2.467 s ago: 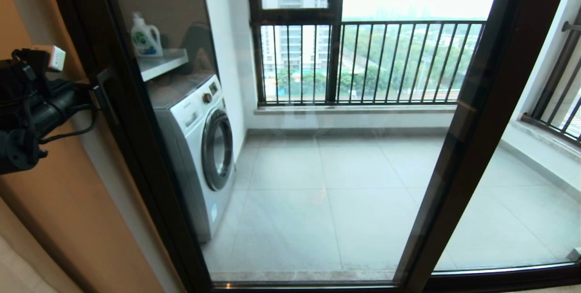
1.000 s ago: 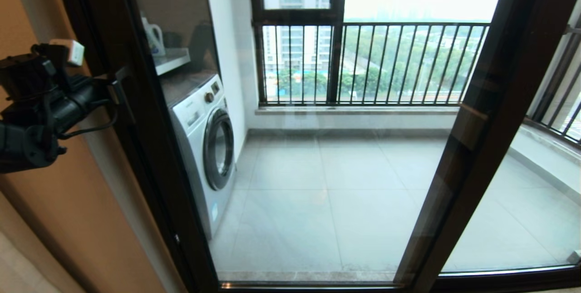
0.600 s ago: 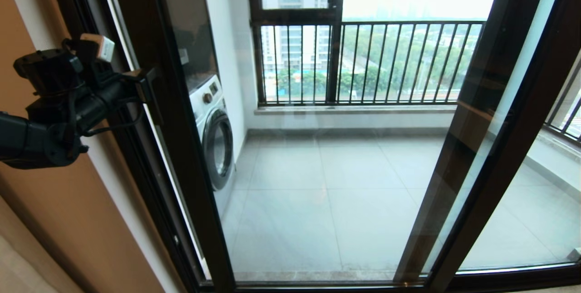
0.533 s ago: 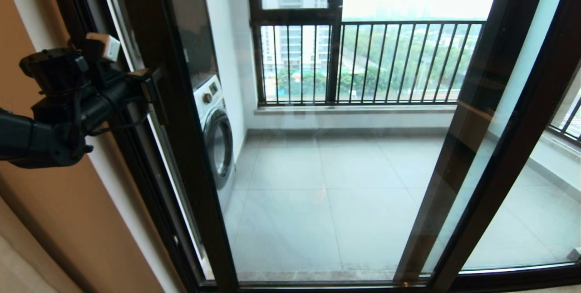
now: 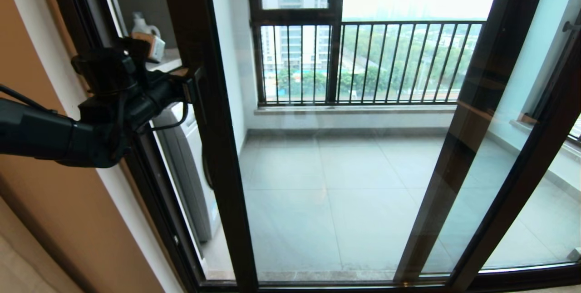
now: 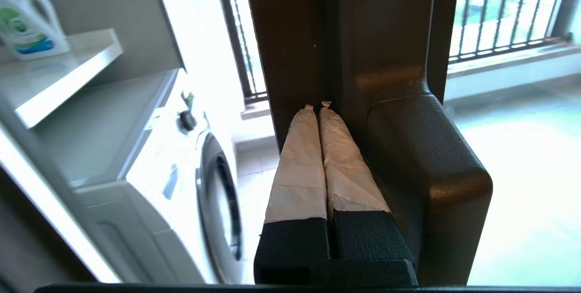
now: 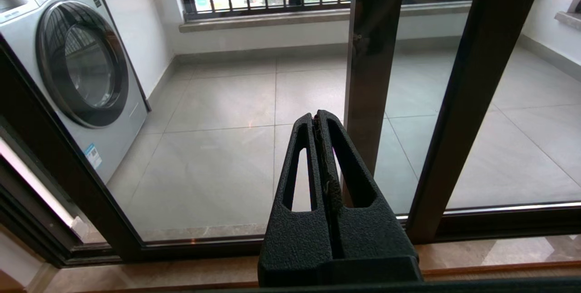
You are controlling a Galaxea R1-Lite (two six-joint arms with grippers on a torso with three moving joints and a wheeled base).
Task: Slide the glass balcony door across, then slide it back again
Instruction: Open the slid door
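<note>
The glass balcony door [image 5: 213, 125] stands part-way slid to the right, and its dark right upright [image 5: 522, 179] overlaps the other panel. My left gripper [image 5: 187, 87] is at the bar handle [image 5: 199, 102] on the door's left upright. In the left wrist view the taped fingers [image 6: 299, 156] are shut together with nothing between them. They lie alongside the handle [image 6: 422, 170], tips against the upright. My right gripper [image 7: 317, 116] is shut and empty, held before the glass well above the floor track; it is out of the head view.
A gap has opened left of the door, showing a washing machine [image 5: 181, 170], a shelf and a detergent bottle [image 5: 140, 25]. The handle-less glass panel's brown upright [image 5: 472, 116] stands right of centre. Beyond are the tiled balcony floor and a barred window frame [image 5: 363, 61]. An orange-brown wall [image 5: 45, 220] is at left.
The door has slid to the right, with my left gripper moving along at the handle. The gap by the left jamb has widened, uncovering the washing machine and bottle.
</note>
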